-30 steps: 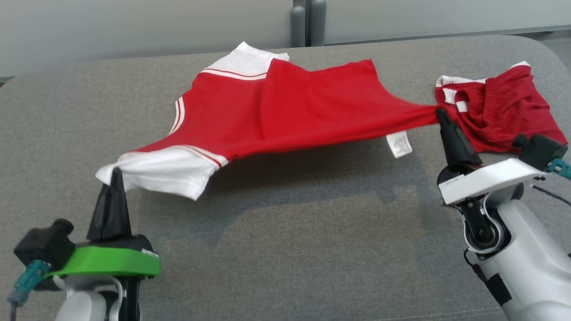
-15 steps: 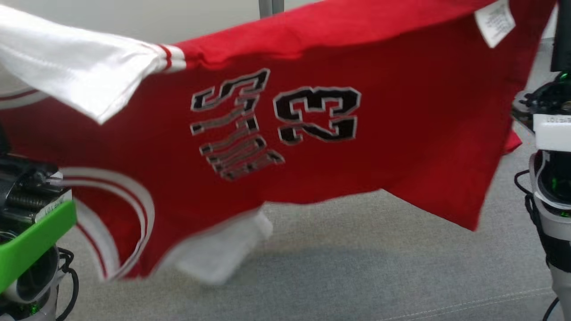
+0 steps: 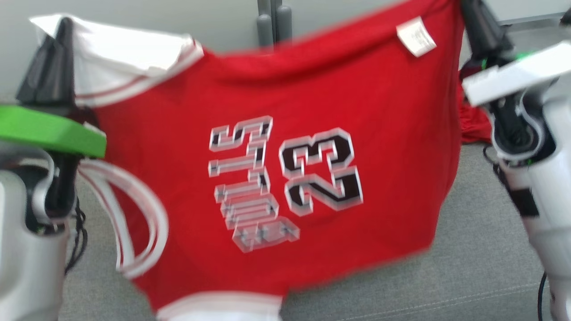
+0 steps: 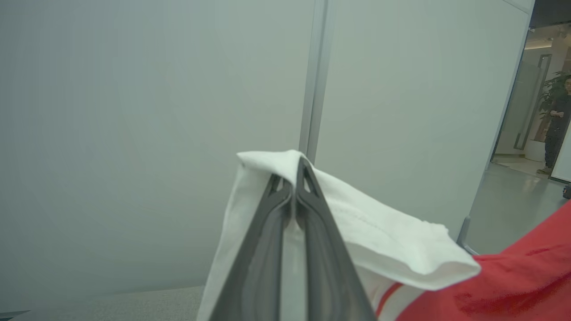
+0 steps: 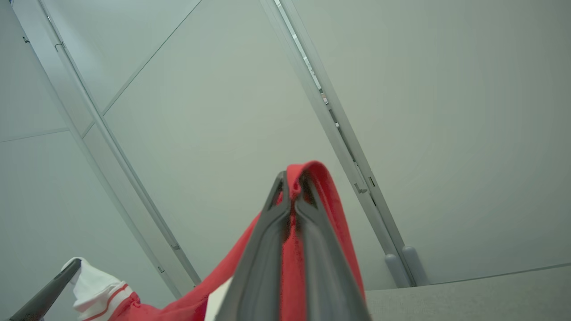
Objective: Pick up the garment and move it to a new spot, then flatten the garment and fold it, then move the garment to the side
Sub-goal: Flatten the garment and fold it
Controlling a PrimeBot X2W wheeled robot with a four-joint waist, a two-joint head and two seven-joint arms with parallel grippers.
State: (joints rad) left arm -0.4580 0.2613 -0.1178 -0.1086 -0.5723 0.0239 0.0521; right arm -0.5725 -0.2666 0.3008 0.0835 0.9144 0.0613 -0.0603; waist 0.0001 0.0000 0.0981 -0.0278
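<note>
The left hand (image 3: 66, 22) and right hand (image 5: 292, 178) have lifted the jersey (image 3: 276, 102) clear of the grey surface (image 3: 482, 249).

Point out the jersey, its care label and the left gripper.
jersey (image 3: 392, 133), head view, red cloth beside the number.
care label (image 3: 415, 36), head view, middle of white tag.
left gripper (image 4: 291, 173), left wrist view, between its fingertips.

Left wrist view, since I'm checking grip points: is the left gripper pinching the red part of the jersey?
No, the left gripper is shut on the white sleeve of the jersey.
</note>
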